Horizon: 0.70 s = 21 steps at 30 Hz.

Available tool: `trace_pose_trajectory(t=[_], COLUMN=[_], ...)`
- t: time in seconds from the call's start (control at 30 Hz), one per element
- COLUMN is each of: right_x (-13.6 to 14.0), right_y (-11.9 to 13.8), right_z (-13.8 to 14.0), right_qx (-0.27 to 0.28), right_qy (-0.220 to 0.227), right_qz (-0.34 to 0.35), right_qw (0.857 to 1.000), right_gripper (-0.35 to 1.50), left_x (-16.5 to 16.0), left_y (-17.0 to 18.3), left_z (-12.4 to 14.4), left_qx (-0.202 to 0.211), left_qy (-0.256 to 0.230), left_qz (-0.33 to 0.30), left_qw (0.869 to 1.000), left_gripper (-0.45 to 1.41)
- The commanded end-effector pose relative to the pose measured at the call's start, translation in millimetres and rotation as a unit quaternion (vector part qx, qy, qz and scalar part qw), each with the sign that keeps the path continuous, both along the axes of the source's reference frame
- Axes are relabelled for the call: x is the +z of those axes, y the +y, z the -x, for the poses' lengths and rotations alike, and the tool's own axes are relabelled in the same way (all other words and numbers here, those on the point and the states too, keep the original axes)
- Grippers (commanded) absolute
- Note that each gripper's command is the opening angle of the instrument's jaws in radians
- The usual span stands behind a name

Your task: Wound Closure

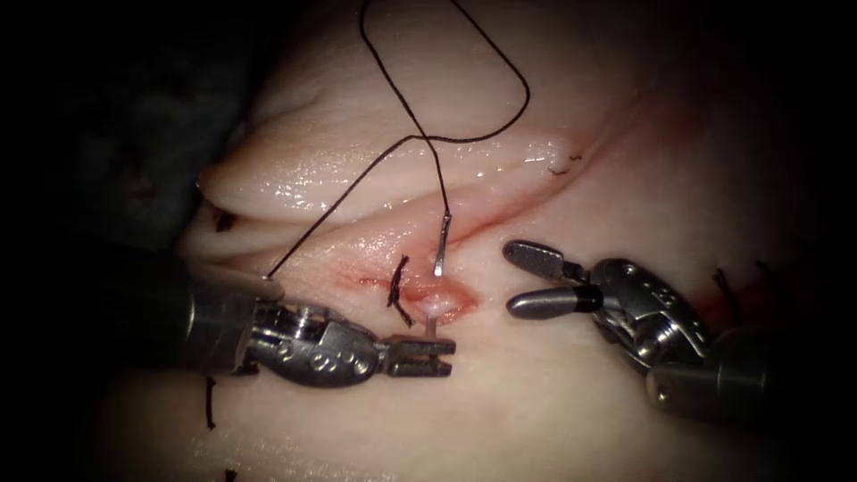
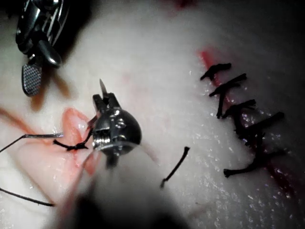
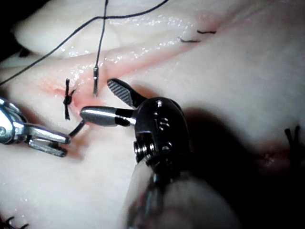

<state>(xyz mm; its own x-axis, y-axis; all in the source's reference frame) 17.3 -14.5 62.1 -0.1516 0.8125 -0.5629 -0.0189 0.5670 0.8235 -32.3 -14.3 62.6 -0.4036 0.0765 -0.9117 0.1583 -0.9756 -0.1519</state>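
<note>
In the endoscope view the left tool (image 1: 437,354) comes in from the lower left, its jaws pressed together on the needle (image 1: 441,250) near the pointed end, just below the cut (image 1: 420,290). The needle goes through the tissue (image 1: 536,402): one end rises out of the near lip of the cut into the left tool's jaws, the middle of the curve is buried, and the blunt tail end stands out of the far lip, tilted slightly. The left wrist view shows the same grip, with the needle's point (image 2: 103,87) sticking up past the closed jaws of the left tool (image 2: 106,101).

Just left of the needle a tied stitch (image 1: 398,290) with short dark ends crosses the cut, and red fluid (image 1: 375,278) stains the cut's edges there. The thread (image 1: 464,89) leaves the needle's tail, climbs, makes a wide loop over the pale fold of tissue above, crosses itself and runs down left to the left tool's shaft.

To the right of the cut the right tool (image 1: 513,278) holds nothing. Its jaws are spread apart, tips pointing left toward the needle without touching it. The right wrist view shows the right tool (image 3: 95,100) with its lower jaw close beside the needle.

Farther right, more stitches (image 1: 723,287) lie on the tissue near the right tool's shaft.
</note>
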Motion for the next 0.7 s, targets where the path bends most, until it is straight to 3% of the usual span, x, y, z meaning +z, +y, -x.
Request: trace_pose_trajectory(t=[0.03,0.1,0.13,0.17,0.23,0.33,0.37,0.5,0.63,0.7], right_x=[0.5,0.5,0.4,0.4,0.4,0.3,0.3,-0.4,-1.1,-1.4], right_y=[-0.7,-0.7,-0.8,-0.8,-0.7,-0.6,-0.8,-1.7,-2.1,-2.2], right_z=[-0.7,-0.5,-0.5,-0.4,-0.2,0.0,0.2,0.2,-0.2,-0.2], right_qx=[-0.010,-0.023,-0.026,-0.018,-0.027,-0.062,-0.065,-0.065,-0.069,-0.071], right_qy=[-0.007,-0.024,-0.042,-0.064,-0.087,-0.115,-0.112,-0.107,-0.102,-0.099], right_qz=[0.000,-0.001,0.019,0.031,0.080,0.093,0.102,0.108,0.105,0.087], right_qw=[1.000,0.999,0.999,0.997,0.993,0.987,0.986,0.986,0.987,0.989], right_gripper=[0.64,0.16,-0.25,-0.35,-0.35,-0.35,-0.35,-0.01,0.04,-0.03], left_x=[0.1,-0.8,-1.3,-2.5,-3.6,-5.6,-7.0,-11.1,-13.2,-13.2], left_y=[-0.7,-1.2,-1.3,-1.3,-1.1,-0.7,-0.5,-0.3,0.1,0.1], left_z=[0.6,0.9,1.1,1.4,1.5,1.7,1.7,1.7,1.8,1.9], left_qx=[0.006,0.008,0.008,0.007,-0.006,-0.029,-0.044,-0.076,-0.085,-0.087], left_qy=[-0.008,-0.022,-0.030,-0.048,-0.060,-0.073,-0.084,-0.114,-0.118,-0.116], left_qz=[-0.018,-0.041,-0.050,-0.068,-0.083,-0.116,-0.140,-0.214,-0.250,-0.261], left_qw=[1.000,0.999,0.998,0.996,0.995,0.990,0.986,0.967,0.957,0.954], left_gripper=[-0.45,-0.45,-0.45,-0.45,-0.45,-0.45,-0.45,-0.45,-0.45,-0.45])
